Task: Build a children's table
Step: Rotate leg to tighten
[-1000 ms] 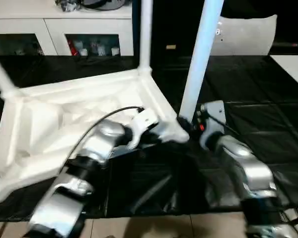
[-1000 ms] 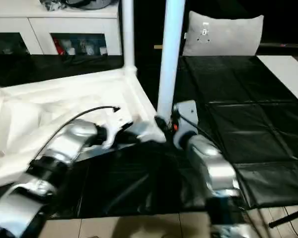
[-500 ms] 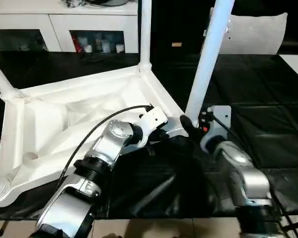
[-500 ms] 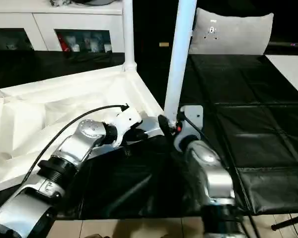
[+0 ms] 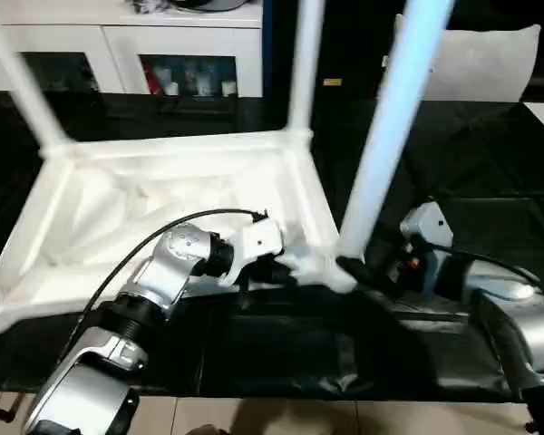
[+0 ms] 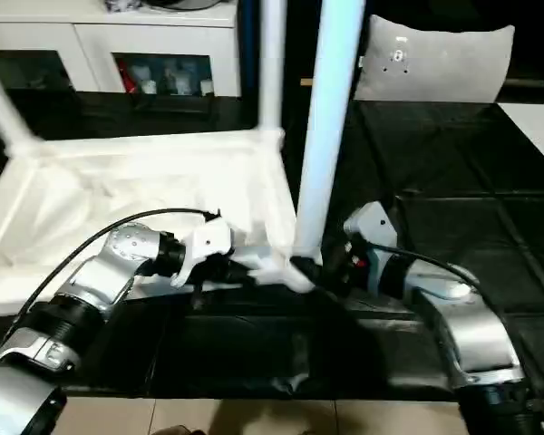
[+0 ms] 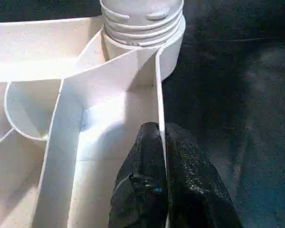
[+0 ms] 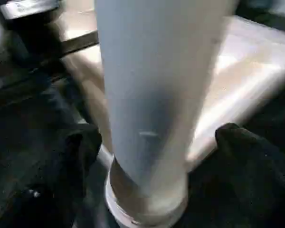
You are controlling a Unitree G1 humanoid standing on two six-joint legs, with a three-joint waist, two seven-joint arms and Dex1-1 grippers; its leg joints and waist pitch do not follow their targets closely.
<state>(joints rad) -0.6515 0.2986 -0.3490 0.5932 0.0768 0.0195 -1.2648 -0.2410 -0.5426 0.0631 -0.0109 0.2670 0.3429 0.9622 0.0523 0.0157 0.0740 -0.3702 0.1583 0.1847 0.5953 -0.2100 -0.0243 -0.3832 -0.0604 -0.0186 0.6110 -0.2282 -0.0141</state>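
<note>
The children's table [image 5: 163,199] lies upside down on the black cover, its white legs pointing up. My left gripper [image 7: 160,130] is shut on the thin rim wall of the table beside the near right corner socket [image 7: 142,28]. The near right leg [image 5: 390,136] stands in that socket. My right gripper [image 8: 156,142] is open around the base of this leg, and its fingers [image 8: 80,147] stand apart from the leg on both sides. From the head it shows low at the leg's foot as the right gripper [image 5: 363,269].
Two more legs [image 5: 304,63] rise at the far corners. A white cabinet [image 5: 118,45] stands behind, a pale cushion [image 5: 490,54] at the back right, and a flat white board [image 6: 535,118] at the far right. The black cover [image 5: 490,172] ends at the floor [image 5: 299,417] in front.
My right gripper's fingers have spread away from the near right leg, and its forearm has swung out to the right. The left gripper keeps its pinch on the rim. The camera has shifted.
</note>
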